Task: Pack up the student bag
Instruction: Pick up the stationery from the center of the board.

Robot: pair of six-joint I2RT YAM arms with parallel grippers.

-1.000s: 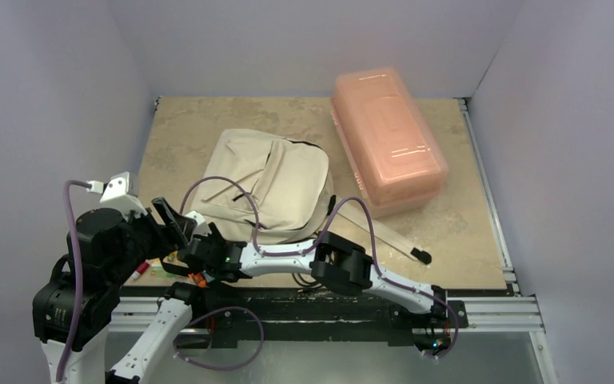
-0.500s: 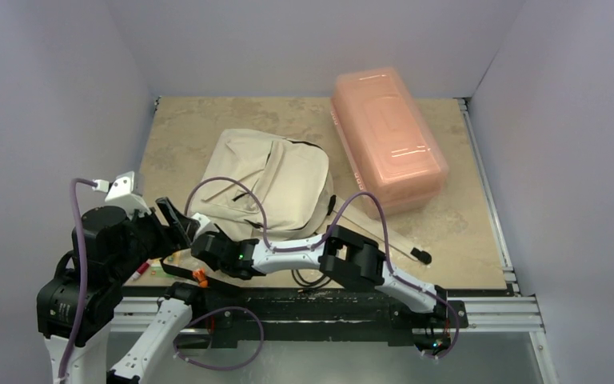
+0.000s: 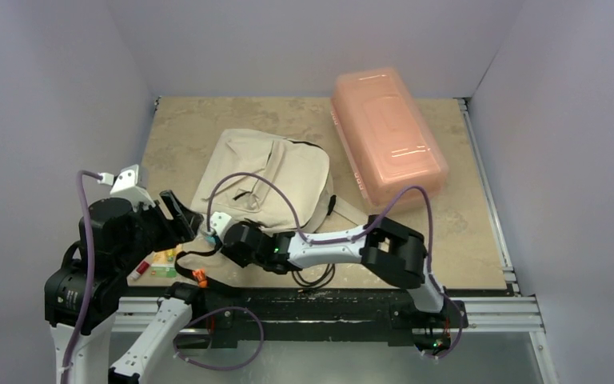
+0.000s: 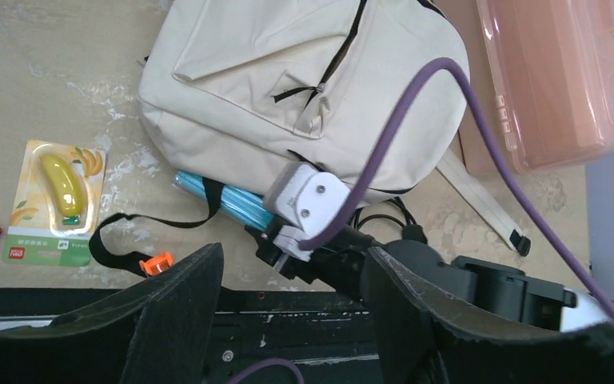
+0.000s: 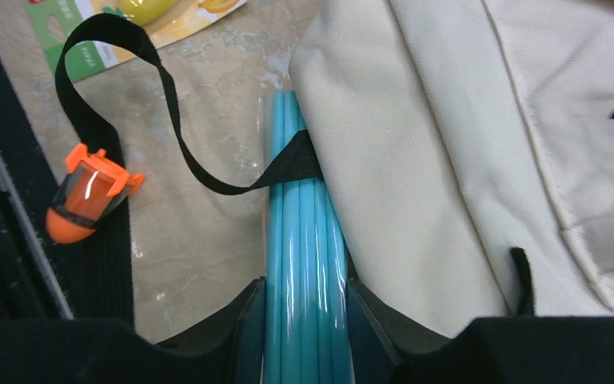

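Student bag [image 3: 264, 180] lying flat on table [image 3: 184, 128], just beside pink box [image 3: 388, 140]. Right gripper [image 5: 304, 300] pinching teal stick bundle [image 5: 300, 232] at bag's near edge, black strap [image 5: 168, 120] crossing it. Left gripper [image 4: 292, 280] hovering above, fingers [image 4: 176, 312] spread.

Soft, even overhead light, faint shadows, glare on the pink box [image 4: 576, 72]; left hand [image 4: 292, 264] looms slightly blurred.

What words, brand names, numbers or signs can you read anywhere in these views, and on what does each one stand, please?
Nothing can be read.
On the banana card: a red logo patch on its green bottom strip, too small to read.
On the student bag, the pink box and the teal sticks: no lettering shows.
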